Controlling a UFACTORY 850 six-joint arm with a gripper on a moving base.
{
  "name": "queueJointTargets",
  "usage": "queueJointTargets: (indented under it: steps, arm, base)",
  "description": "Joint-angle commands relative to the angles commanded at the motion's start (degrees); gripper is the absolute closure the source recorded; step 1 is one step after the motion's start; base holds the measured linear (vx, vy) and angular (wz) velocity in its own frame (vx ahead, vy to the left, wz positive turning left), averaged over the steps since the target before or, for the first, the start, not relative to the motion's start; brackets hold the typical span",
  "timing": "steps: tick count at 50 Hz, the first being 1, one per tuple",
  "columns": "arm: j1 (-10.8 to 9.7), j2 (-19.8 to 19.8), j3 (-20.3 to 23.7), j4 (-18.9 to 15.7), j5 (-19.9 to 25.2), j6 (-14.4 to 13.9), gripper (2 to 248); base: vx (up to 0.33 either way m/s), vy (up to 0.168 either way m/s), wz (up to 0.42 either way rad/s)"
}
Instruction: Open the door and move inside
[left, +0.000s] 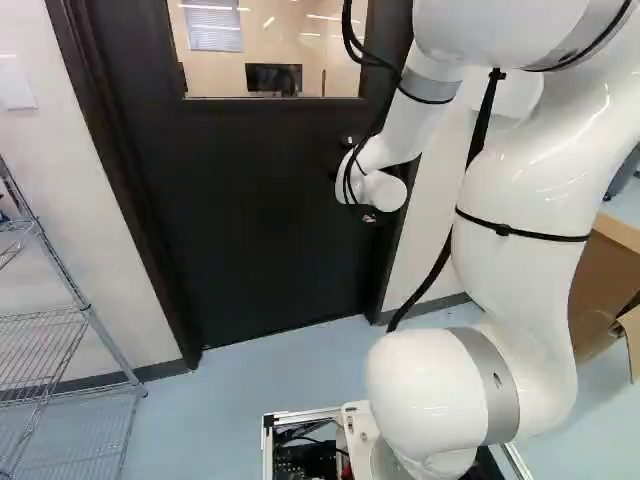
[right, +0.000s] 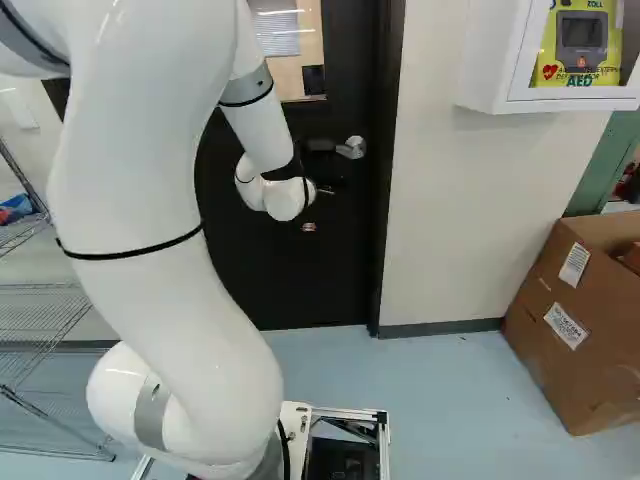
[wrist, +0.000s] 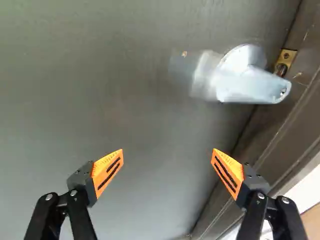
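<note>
The dark door (left: 265, 235) with a window stands shut in its frame. Its silver lever handle (right: 350, 148) is near the frame side in the right base view. My gripper (right: 309, 226) shows only partly there, dark against the door, below the handle and to its left. Seen from the wrist, the gripper (wrist: 168, 162) has its fingers wide apart, nothing between them. The lever handle (wrist: 250, 84) lies ahead of the fingers and off toward the door frame, apart from both fingertips. Beside it is a brass latch plate (wrist: 286, 57) on the frame.
A wire shelf (left: 85, 315) stands left of the door. Right of the doorway are a white wall cabinet (right: 485, 70) and, on the floor, a cardboard box (right: 575, 335). Blue floor (right: 440, 400) lies between the base and the door.
</note>
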Motion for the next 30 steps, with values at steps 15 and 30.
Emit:
queueJointTargets:
  steps: [15,30]
  arm:
    - [0.04,-0.47,-0.40,1.58,0.00,0.00,3]
    - [0.57,-2.47,-2.70,9.49,0.00,0.00,3]
  base:
    - [0.000,0.000,0.000]
    - [0.000,0.000,0.000]
